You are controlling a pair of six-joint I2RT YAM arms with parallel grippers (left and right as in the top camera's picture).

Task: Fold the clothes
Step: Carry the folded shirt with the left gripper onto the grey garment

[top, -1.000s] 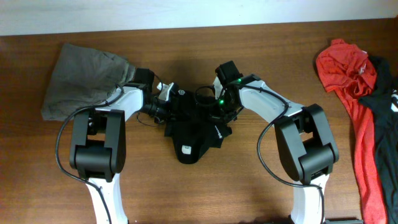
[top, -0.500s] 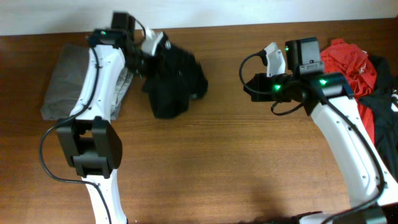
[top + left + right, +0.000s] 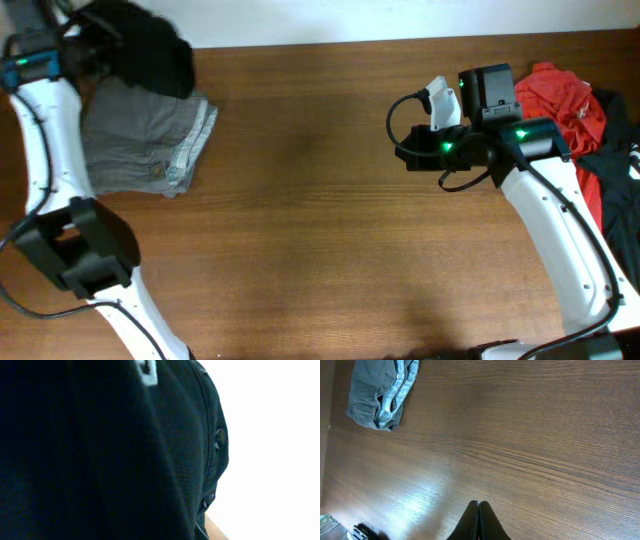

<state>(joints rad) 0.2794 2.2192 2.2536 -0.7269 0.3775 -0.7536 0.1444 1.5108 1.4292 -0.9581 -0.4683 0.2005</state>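
1. Swung away from the middle of the table [image 3: 320, 230], the left arm [image 3: 40, 130] now reaches to the far-left corner. It has carried the black T-shirt [image 3: 145, 50] there with it. The right arm [image 3: 540, 190] has pulled back to the right side.
2. Nearest the bases, the wood is bare across the whole centre, so nothing lies between the two arms.
3. Further out on the right, the right gripper [image 3: 478, 517] hangs over plain wood. Its fingers are pressed together with nothing between them and touch no cloth.
4. Just behind that arm lies the red shirt [image 3: 555, 100], with a dark garment [image 3: 610, 150] beside it at the table's right edge. Of the two arms, the right one is plainly the closer to that pile.
5. On the left, the grey folded garment [image 3: 145, 140] rests flat, its pale striped band toward the table centre.
6. Farthest off, the black T-shirt is a rounded bundle with no clear long axis. It hangs at or just past the far edge of the grey garment, and the left gripper holds it up above the table.
7. Black cloth fills the left wrist view, with the white neck label [image 3: 147, 371] at the top. The left gripper is buried in it, and its jaws pinch the cloth.
8. My judgement is that the coming move turns on the bundle hanging at or just past the far edge of the grey garment. It is right at the left arm and well apart from the right gripper across the table.
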